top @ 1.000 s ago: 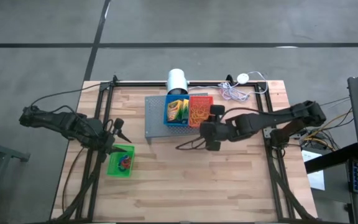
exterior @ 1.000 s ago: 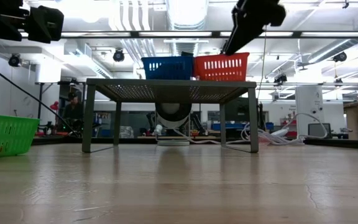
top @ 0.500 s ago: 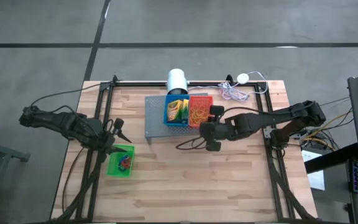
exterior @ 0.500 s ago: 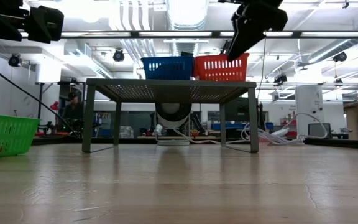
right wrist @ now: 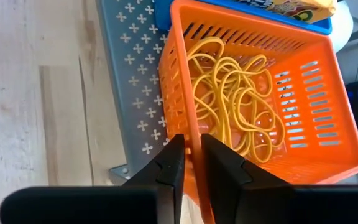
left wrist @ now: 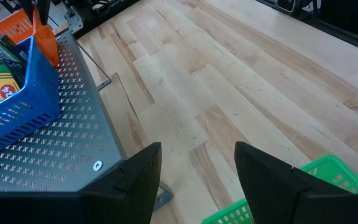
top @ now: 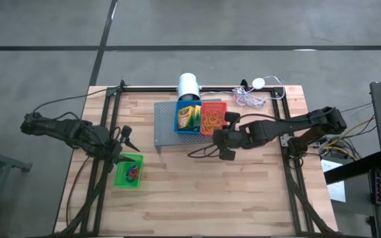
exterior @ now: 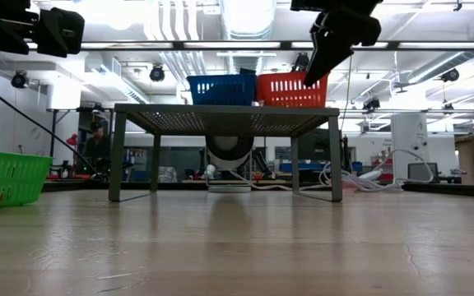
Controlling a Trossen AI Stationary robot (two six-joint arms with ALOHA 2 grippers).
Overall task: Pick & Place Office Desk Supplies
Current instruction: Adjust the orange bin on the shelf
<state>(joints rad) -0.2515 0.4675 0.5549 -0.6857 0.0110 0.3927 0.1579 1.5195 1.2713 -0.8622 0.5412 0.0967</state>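
Note:
The red basket (top: 214, 104) with tan rubber bands (right wrist: 235, 106) and the blue basket (top: 177, 123) with the green-and-yellow crayon box (top: 188, 116) stand side by side on the grey stand (top: 164, 132). My right gripper (right wrist: 193, 165) is at the red basket's near wall, by its right corner, fingers close together. The green basket (top: 128, 170) sits on the wood with small red and blue bands (top: 132, 172) inside. My left gripper (left wrist: 197, 186) hangs open over bare wood between the stand and the green basket. My right gripper has the red basket's near wall (right wrist: 188, 124) between its two fingers, at the rim close to the right corner. The fingers come from above, slanting down from the table's right. The basket stands flat on the grey stand (right wrist: 132, 93).
A white roll (top: 188, 84), a white cable coil (top: 250, 99) and a white puck (top: 259, 83) lie at the far edge. The stand (exterior: 220, 119) is raised on legs. Bare wood spreads over the near half of the table.
My right gripper has come down and a little toward the table's left, onto the red basket's near wall. The red basket has stayed where it was.

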